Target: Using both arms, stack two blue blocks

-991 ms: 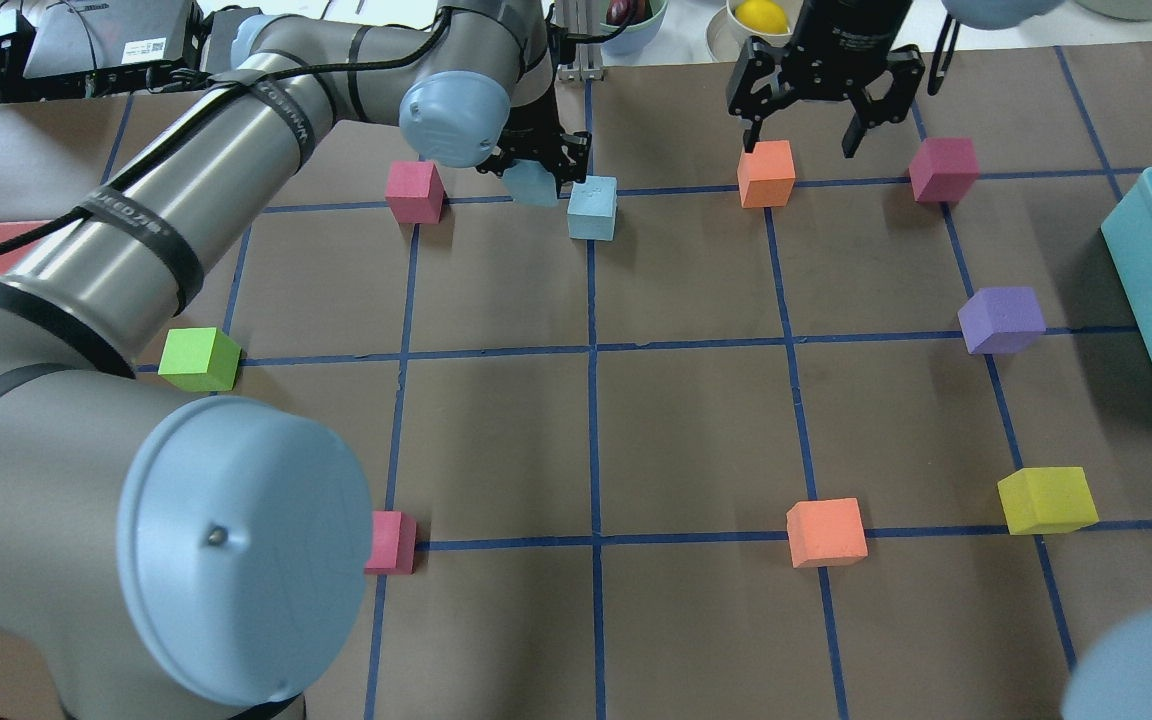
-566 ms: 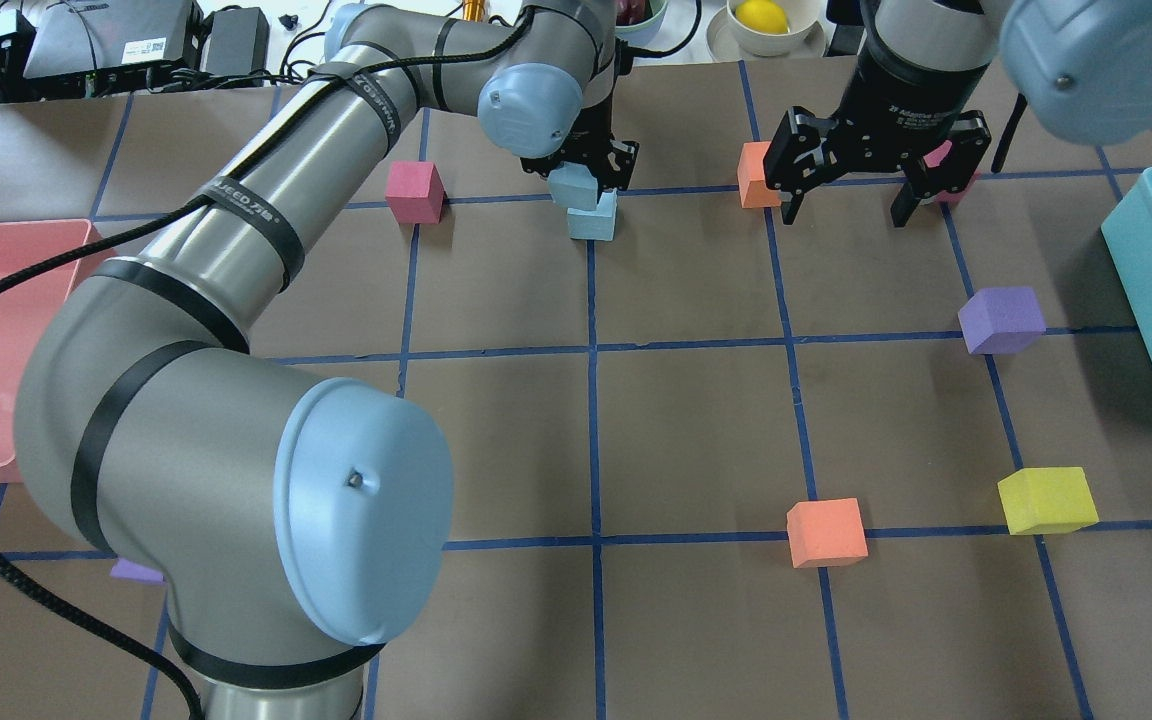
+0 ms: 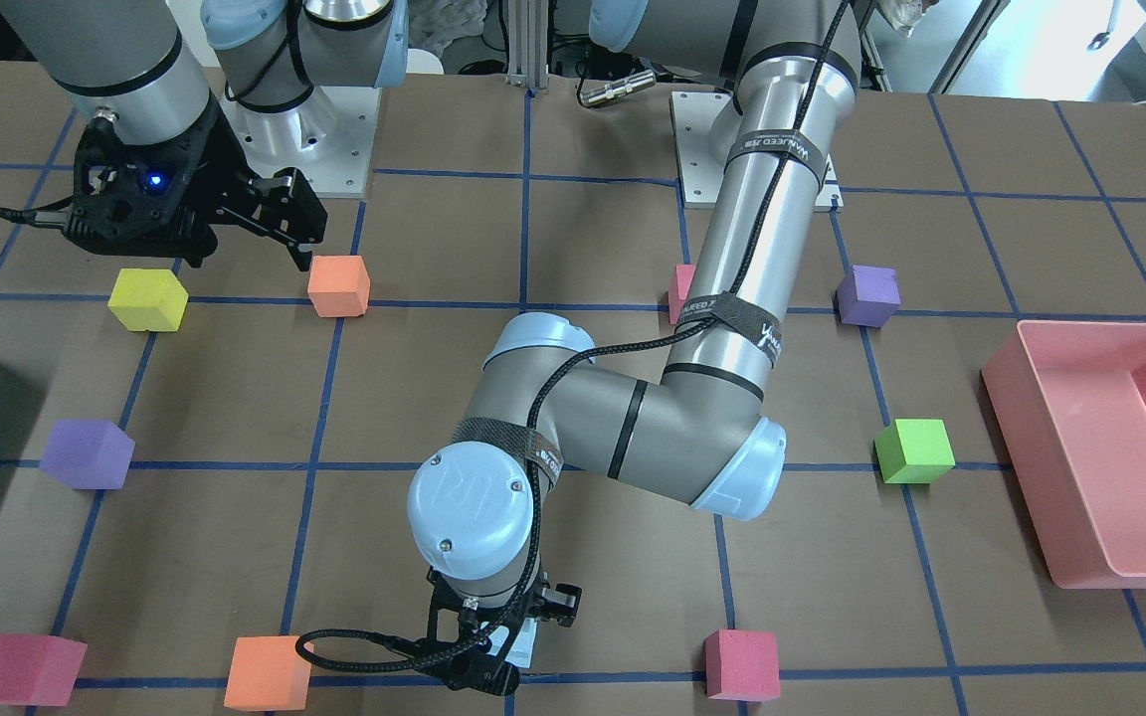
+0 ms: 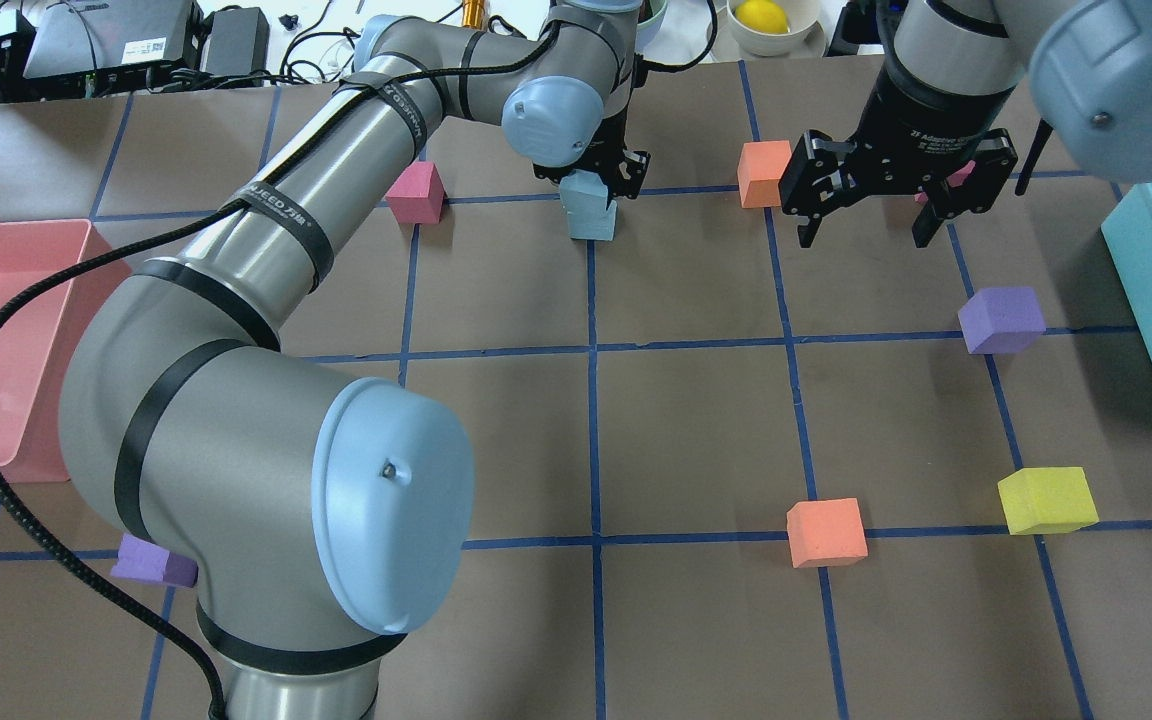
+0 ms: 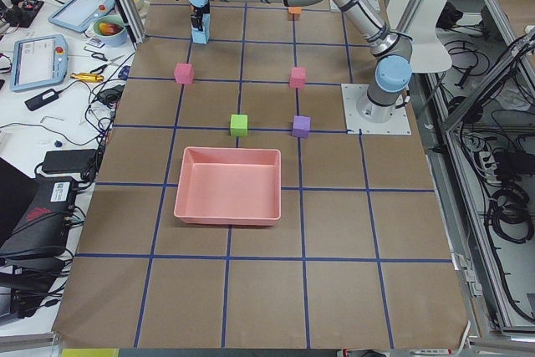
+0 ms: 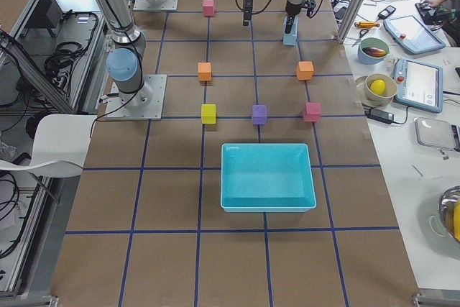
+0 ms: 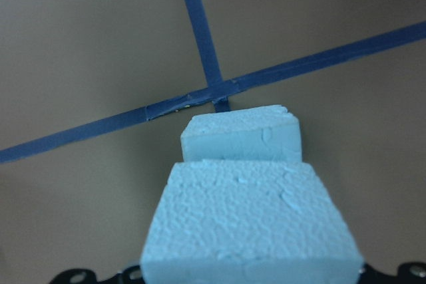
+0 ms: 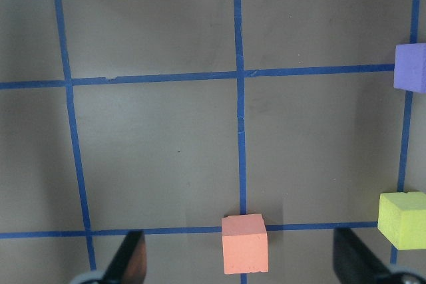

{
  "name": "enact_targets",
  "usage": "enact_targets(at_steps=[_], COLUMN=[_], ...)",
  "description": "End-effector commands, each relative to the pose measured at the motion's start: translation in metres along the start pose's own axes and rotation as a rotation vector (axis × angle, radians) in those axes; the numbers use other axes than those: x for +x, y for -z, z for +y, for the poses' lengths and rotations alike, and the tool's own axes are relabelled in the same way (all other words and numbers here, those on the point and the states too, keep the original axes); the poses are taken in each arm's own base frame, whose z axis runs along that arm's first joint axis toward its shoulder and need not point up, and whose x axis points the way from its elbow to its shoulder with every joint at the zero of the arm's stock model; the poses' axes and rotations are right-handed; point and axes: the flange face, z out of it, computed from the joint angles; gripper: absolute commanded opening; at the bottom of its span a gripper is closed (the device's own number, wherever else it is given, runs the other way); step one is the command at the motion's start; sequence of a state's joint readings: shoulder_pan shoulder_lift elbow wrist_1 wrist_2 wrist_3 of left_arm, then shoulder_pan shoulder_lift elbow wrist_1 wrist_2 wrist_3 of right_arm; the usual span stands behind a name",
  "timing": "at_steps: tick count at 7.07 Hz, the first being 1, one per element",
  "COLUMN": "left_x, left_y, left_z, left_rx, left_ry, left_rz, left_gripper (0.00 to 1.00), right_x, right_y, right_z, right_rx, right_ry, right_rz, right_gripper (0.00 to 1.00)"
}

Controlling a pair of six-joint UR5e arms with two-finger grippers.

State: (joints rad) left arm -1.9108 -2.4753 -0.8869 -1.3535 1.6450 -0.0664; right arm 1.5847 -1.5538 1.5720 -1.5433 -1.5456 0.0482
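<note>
Our left gripper (image 4: 591,186) clamps one rough, chipped pale blue block (image 7: 249,224), now lower over its twin (image 7: 243,138) than before. Our right gripper (image 4: 866,226), jaws apart, has drifted nearer.

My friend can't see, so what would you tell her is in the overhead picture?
The left pincer holds a blue block right over a second blue block at the far side of the brown table. The right pincer hangs open nearby, by an orange block. Other coloured blocks lie scattered around.
</note>
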Motion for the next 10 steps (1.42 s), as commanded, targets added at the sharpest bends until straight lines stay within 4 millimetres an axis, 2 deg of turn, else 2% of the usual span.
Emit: enact_targets(at_steps=[1,2,3,4,5,7,8,9,10], left_x=[0.0,0.0,0.0,0.001,0.001,0.001,-0.005,-0.003,-0.018], left_y=[-0.004,-0.009,-0.009,-0.009,-0.013,-0.007,0.018,0.051,0.094], left_z=[-0.003,-0.003,-0.003,-0.003,-0.002,-0.003,0.001,0.015,0.035], left_rx=[-0.002,-0.008,-0.009,-0.01,-0.016,-0.007,0.005,-0.027,-0.056], left_ry=[0.038,0.049,0.054,0.054,0.056,0.057,0.061,0.056,0.061], left_rz=[0.005,0.003,0.003,0.004,0.005,0.006,0.006,0.061,0.099], left_gripper=[0.55,0.55,0.6,1.0,1.0,1.0,1.0,1.0,1.0], right_x=[0.002,0.005,0.01,0.014,0.014,0.014,0.014,0.013,0.013], right_y=[-0.006,-0.004,-0.004,-0.005,-0.003,-0.001,0.0,0.0,0.0], right_z=[0.011,0.014,0.012,0.012,0.014,0.021,0.022,0.023,0.023], right_rx=[0.0,0.006,0.006,0.0,-0.001,0.006,0.003,0.004,0.004], right_ry=[-0.003,0.001,0.007,0.002,0.005,0.002,0.004,0.004,0.004], right_rz=[0.008,0.029,0.029,0.029,0.029,0.029,0.029,0.027,0.027], right_gripper=[1.0,1.0,1.0,1.0,1.0,1.0,1.0,1.0,1.0])
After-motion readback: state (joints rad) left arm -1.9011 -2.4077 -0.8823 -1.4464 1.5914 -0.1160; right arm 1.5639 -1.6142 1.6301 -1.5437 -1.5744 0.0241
